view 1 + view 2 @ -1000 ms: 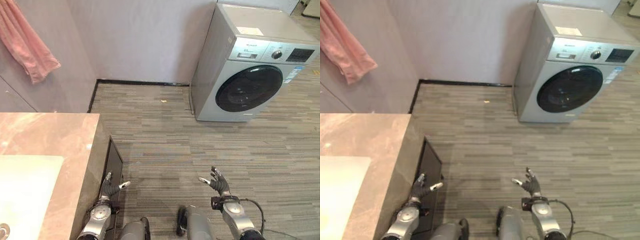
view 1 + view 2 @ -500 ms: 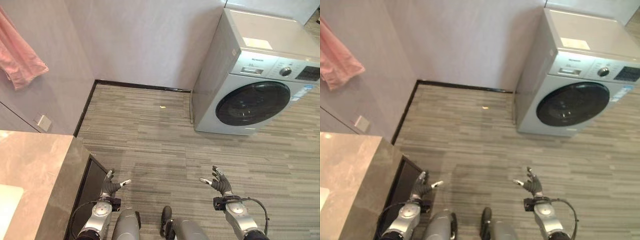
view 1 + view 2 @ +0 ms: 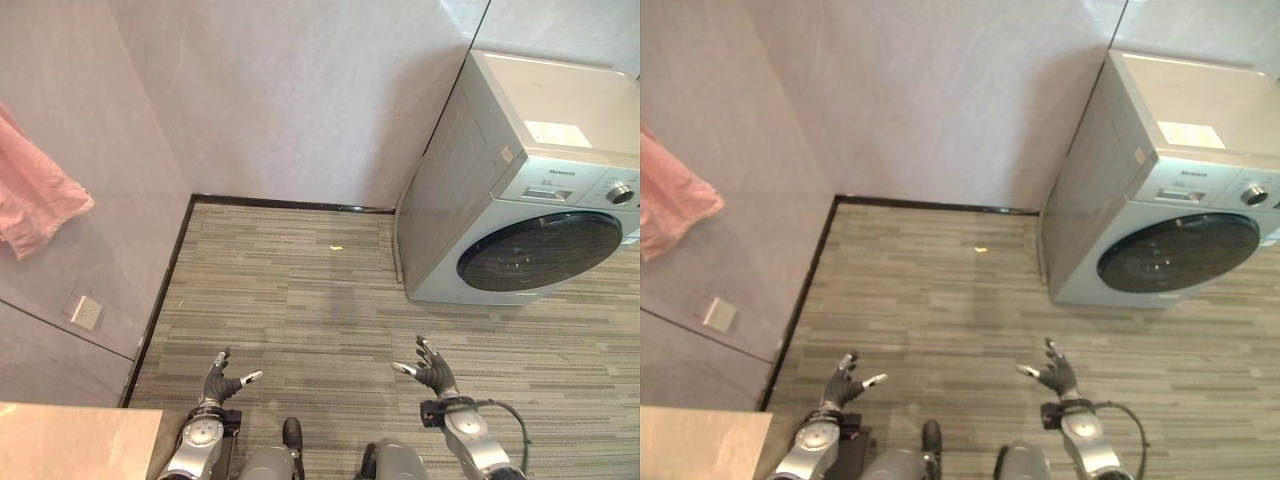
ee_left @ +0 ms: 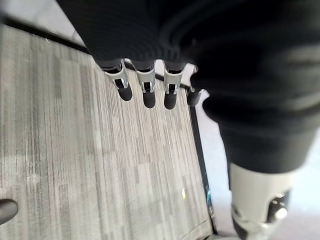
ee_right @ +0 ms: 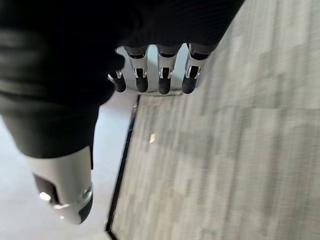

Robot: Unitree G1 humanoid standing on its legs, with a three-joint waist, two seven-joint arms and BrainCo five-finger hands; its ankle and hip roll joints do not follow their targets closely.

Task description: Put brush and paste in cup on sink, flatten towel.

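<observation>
Head-camera and wrist views of a bathroom corner. The left robot hand [image 3: 218,378] and the right robot hand [image 3: 430,372] hang low over the striped floor [image 3: 300,290], each with fingers spread and relaxed and the thumb apart, holding nothing; both wrist views show straight dark-tipped fingers above bare floor. The pink towel [image 3: 35,195] hangs bunched against the wall on the robot's left, well above and apart from the left robot hand. A corner of the stone tabletop [image 3: 70,442] shows beside the left arm, and no brush, paste, cup or sink can be made out on that corner. A washing machine [image 3: 530,200] stands against the far wall on the right, and a small yellow scrap [image 3: 336,247] lies on the floor near the skirting. As a judgement, the towel is soft, light and limp: it should yield and slide under the fingers, so it is best taken at its lower hem or a corner and drawn outward to spread it. Neither part of the task appears begun.
</observation>
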